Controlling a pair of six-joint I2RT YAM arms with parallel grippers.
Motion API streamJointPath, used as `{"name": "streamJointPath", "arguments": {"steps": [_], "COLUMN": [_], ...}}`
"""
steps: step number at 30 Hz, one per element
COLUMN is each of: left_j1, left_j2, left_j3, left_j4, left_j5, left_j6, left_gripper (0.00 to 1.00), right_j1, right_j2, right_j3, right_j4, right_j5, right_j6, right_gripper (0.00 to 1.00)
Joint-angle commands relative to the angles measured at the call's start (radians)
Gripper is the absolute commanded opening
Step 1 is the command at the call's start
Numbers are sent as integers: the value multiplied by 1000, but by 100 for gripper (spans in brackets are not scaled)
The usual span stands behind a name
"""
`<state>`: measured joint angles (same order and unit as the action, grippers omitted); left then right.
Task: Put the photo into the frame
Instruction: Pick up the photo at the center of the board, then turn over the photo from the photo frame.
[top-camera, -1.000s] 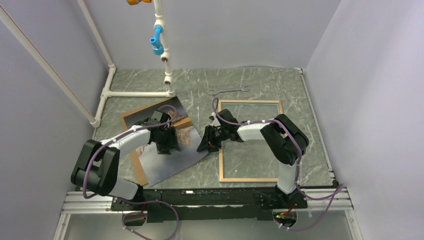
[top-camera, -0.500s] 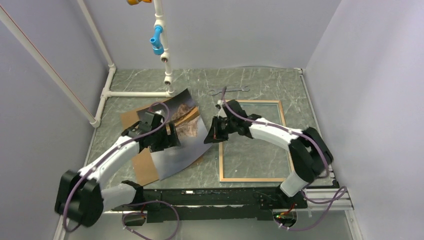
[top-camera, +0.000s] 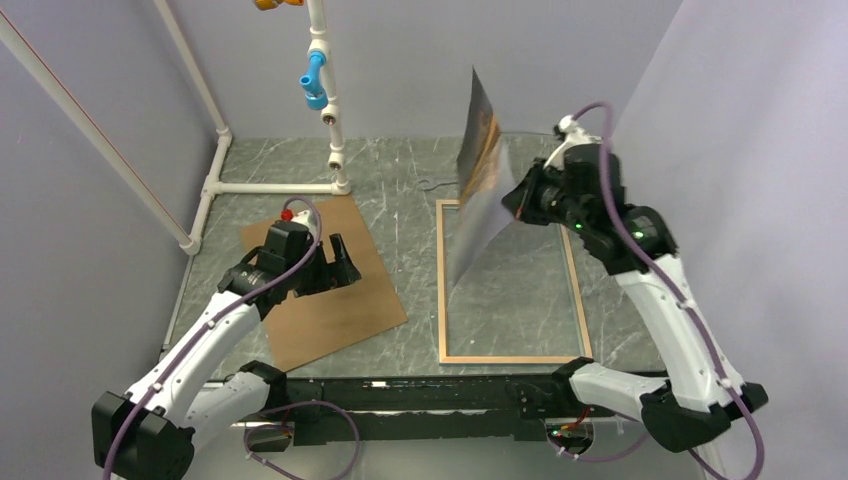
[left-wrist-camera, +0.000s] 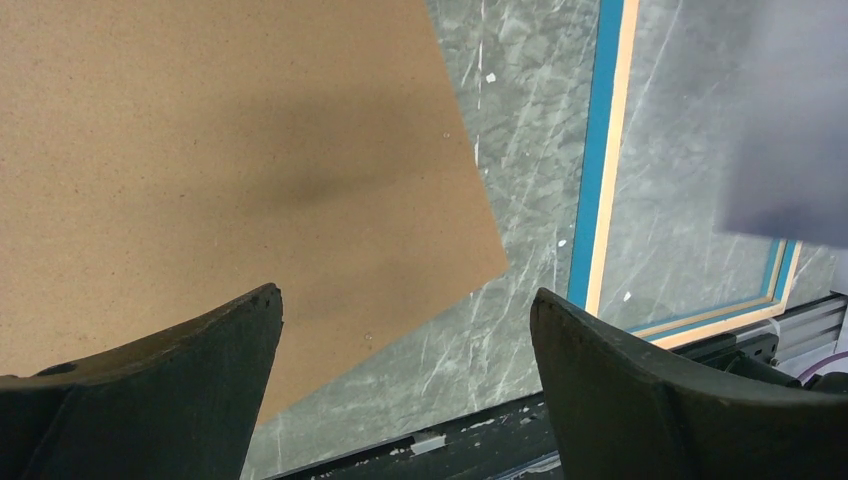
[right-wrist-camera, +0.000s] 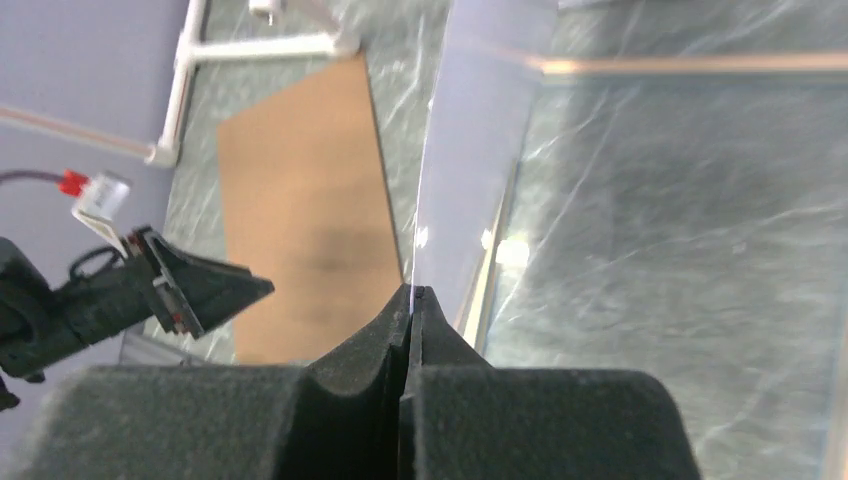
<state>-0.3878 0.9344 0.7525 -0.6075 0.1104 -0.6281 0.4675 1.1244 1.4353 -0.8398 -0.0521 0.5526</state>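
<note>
The photo (top-camera: 478, 210) was pinched upright over the frame (top-camera: 441, 300) by the right gripper (top-camera: 513, 200), seemingly for lowering. The left gripper (top-camera: 340, 265) was spread wide, empty.

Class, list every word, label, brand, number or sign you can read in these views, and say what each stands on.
None can be read.
The photo shows only a landscape, no lettering.
The backing board and the frame are plain.
A small white piece in the right wrist view is too blurred to tell.
</note>
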Motion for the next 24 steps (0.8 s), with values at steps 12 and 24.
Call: {"name": "streamJointPath", "arguments": {"steps": [12, 24], "left_j1": [-9, -17], "left_j2": [75, 103], "left_j3": [35, 21], "left_j4": [9, 43], "left_j5": [45, 65], "left_j6": [-5, -31], "left_gripper": [99, 99], "right_j1": [1, 359], "right_j2": [61, 169], "right_j3": [142, -117], "right_j4": [-310, -95], "right_j5": [236, 283], "right_j6": [-220, -68], "right_gripper": [0, 0]}}
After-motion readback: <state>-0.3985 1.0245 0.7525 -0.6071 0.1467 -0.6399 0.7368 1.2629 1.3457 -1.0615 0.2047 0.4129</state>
